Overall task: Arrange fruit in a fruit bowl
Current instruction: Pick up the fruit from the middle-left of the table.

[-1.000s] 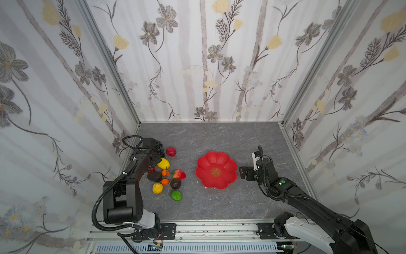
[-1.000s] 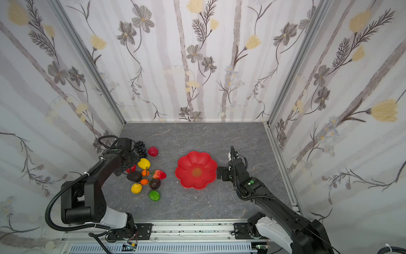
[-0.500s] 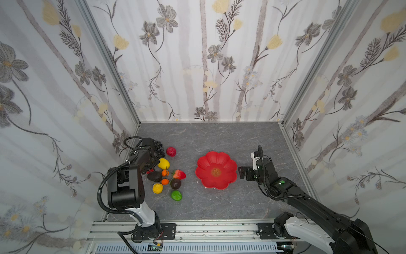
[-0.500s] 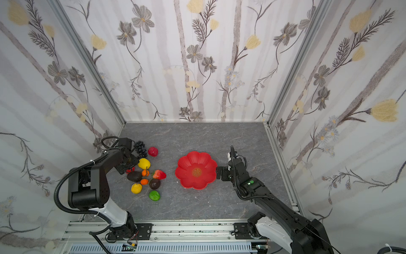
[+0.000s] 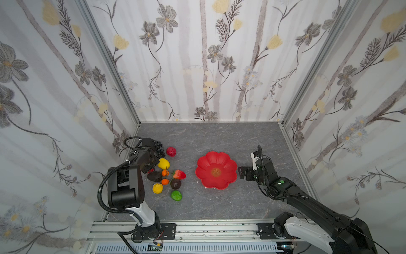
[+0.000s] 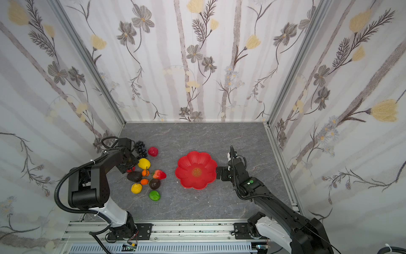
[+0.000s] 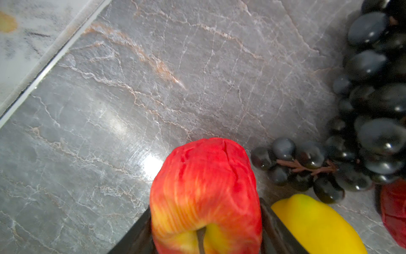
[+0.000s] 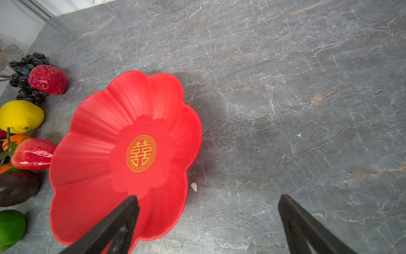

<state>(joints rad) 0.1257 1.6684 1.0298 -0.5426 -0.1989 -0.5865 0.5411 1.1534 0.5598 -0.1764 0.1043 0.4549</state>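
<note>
The red fruit bowl (image 5: 206, 160) (image 6: 186, 162) (image 8: 87, 154) sits mid-table with nothing in it. The fruit lie in a cluster to its left: black grapes (image 5: 158, 147), a bumpy red fruit (image 5: 171, 151), a lemon (image 5: 163, 163), a strawberry (image 5: 179, 174), an avocado (image 5: 154, 176), oranges (image 5: 165, 172) and a lime (image 5: 176, 195). My left gripper (image 7: 205, 206) (image 5: 151, 166) is low at the cluster's left edge, shut on a red apple (image 7: 204, 187) whose skin creases between the fingers. My right gripper (image 8: 208, 198) (image 5: 240, 172) stands open at the bowl's right rim, one finger over a petal.
The left side wall (image 7: 26, 55) runs close behind the apple. Grapes (image 7: 373, 110) and the lemon (image 7: 314, 224) lie right beside the left gripper. Bare grey tabletop (image 5: 208, 136) stretches behind the bowl and in front of it.
The left jaws have closed in on the apple, and the left arm's elbow has swung away from the front. The right arm and the fruit have stayed put.
</note>
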